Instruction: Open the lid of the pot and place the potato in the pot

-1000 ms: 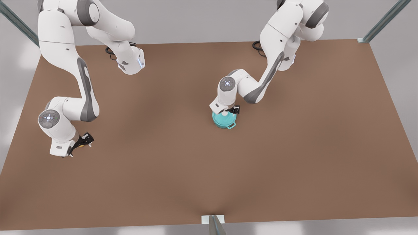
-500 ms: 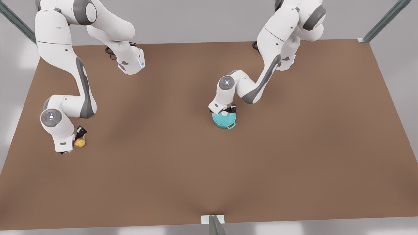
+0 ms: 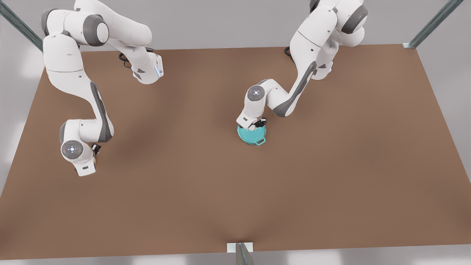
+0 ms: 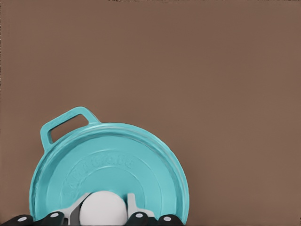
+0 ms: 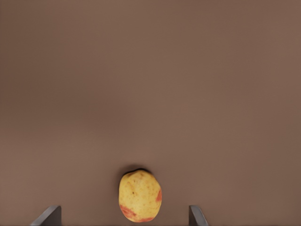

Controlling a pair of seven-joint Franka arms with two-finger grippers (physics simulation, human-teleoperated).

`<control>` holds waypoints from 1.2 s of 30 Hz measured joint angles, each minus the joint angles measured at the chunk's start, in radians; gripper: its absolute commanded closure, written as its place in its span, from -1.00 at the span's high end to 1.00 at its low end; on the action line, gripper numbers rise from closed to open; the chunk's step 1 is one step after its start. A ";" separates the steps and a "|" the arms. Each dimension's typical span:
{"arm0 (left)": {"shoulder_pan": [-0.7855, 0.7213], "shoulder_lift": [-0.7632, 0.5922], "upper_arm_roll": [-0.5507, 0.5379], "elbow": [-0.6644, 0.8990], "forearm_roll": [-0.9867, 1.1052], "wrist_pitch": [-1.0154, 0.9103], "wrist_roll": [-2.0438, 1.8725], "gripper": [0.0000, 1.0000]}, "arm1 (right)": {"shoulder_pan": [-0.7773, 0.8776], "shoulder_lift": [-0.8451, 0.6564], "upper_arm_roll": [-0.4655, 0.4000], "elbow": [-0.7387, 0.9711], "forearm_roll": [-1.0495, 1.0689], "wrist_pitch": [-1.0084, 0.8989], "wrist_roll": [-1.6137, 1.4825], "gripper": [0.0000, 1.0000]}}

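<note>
Brown tabletop [image 3: 331,176], grey metal frame struts [image 3: 434,23] at corners, pale grey bkgd.

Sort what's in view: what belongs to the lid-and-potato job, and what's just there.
Job:
- pot lid, on the pot
- potato on the table
- left gripper, fingers flanking the lid's white knob
- right gripper, open above the potato

Just there:
- brown table
- metal frame posts
</note>
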 measured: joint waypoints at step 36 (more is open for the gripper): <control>0.675 -0.222 0.061 0.484 -0.176 -0.648 0.662 1.00 | -0.079 0.090 0.011 -0.009 0.029 0.133 -0.061 1.00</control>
